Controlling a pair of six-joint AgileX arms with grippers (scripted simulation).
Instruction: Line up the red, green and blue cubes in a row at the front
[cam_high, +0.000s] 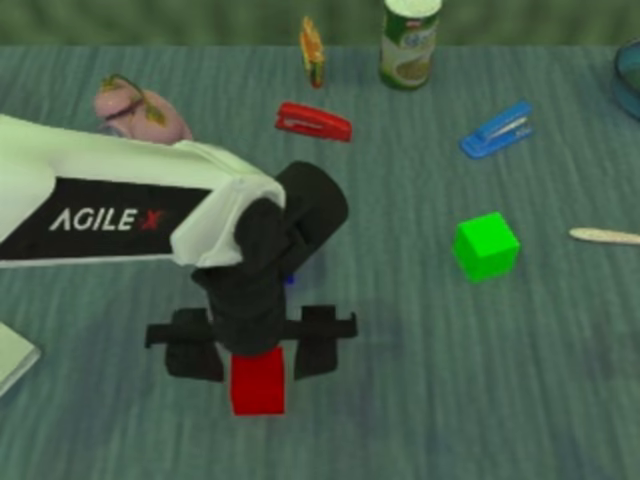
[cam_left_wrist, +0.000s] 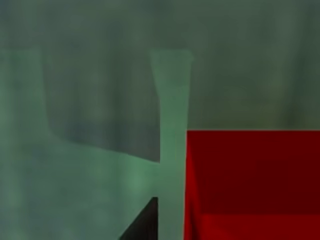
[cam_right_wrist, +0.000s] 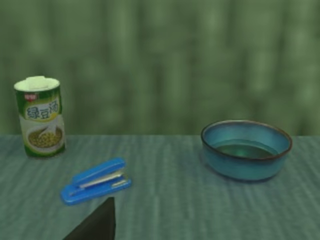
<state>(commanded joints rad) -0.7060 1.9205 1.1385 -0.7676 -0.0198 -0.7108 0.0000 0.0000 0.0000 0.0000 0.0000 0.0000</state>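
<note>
Two cubes are easy to spot from the top view: the red cube (cam_high: 258, 382) sits near the front of the table, left of centre, and the green cube (cam_high: 486, 246) is well off to the right of it, further back. Only a tiny blue speck peeks out beside the left arm, so I can't tell if that's the blue cube. The left gripper (cam_high: 252, 343) is right over the red cube with its fingers spread wide on either side of the cube's back edge, not clamped on it. The lower right of the left wrist view is filled by the cube's red face (cam_left_wrist: 252, 182). Behind the arm there's a red stapler (cam_high: 313, 122), a blue stapler (cam_high: 497, 130), a green can (cam_high: 410, 42) and a pink teapot (cam_high: 140, 112). The right arm isn't in the top view; its wrist camera looks at the can, the blue stapler and a blue bowl (cam_right_wrist: 246, 150).
</note>
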